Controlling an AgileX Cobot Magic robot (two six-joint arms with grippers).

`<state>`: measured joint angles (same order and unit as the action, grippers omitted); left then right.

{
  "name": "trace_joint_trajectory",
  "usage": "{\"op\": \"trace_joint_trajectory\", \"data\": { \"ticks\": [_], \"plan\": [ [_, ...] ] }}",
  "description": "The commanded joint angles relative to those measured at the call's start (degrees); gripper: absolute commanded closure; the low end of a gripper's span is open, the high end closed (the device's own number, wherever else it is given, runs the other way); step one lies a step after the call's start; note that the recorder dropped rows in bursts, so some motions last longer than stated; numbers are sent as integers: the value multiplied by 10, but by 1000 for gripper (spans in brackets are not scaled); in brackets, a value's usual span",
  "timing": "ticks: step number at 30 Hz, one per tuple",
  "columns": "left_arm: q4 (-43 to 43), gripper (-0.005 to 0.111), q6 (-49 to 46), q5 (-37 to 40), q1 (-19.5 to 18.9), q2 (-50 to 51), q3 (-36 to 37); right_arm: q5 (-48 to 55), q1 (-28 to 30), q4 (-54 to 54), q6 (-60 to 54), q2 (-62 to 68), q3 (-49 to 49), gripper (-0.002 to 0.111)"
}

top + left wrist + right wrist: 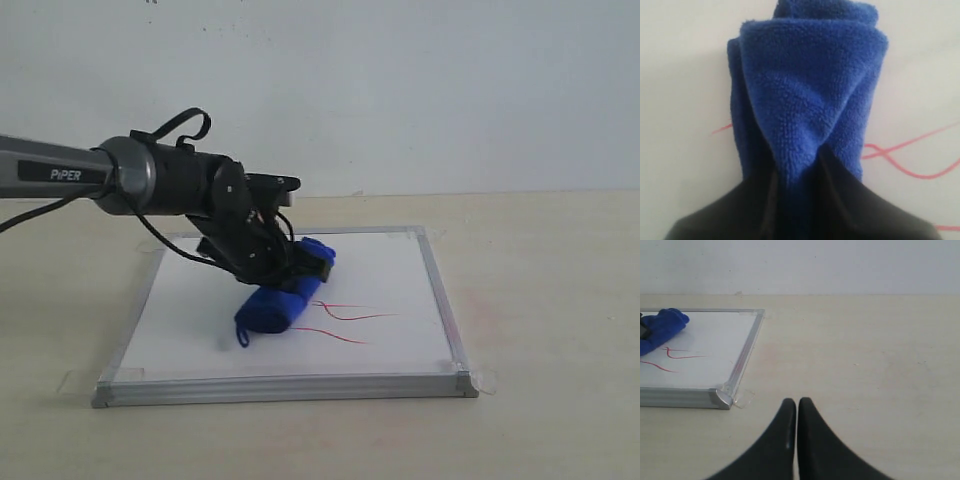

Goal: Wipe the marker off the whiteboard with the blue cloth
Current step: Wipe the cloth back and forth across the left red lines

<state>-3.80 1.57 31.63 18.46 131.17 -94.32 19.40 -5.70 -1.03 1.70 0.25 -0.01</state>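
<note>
The whiteboard lies flat on the table, framed in silver. Thin red marker lines curve across its right half. The blue cloth, rolled thick, rests on the board just left of those lines, a small loop hanging at its near end. My left gripper is shut on the cloth; in the left wrist view the cloth bulges out between the black fingers, with marker strokes beside it. My right gripper is shut and empty over bare table, off the board's corner.
A pale wooden table carries the board, with a plain white wall behind. Clear tape tabs hold the board's corners. The left arm's cable loops above its wrist.
</note>
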Motion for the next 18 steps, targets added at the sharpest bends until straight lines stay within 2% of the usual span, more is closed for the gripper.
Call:
{"op": "trace_joint_trajectory", "data": {
  "ticks": [1,4,7,12,18],
  "plan": [
    [154,103,101,91,-63,14,9,-3,-2,1,-2,-3,0,107],
    [158,103,130,91,-82,14,9,-3,-2,1,-2,-3,0,107],
    [126,103,126,68,-86,14,9,-3,-2,1,-2,-3,0,107],
    [50,103,100,-7,-67,14,9,-3,-2,1,-2,-3,0,107],
    [38,103,85,-49,-38,14,9,-3,-2,1,-2,-3,0,107]
  ]
}}
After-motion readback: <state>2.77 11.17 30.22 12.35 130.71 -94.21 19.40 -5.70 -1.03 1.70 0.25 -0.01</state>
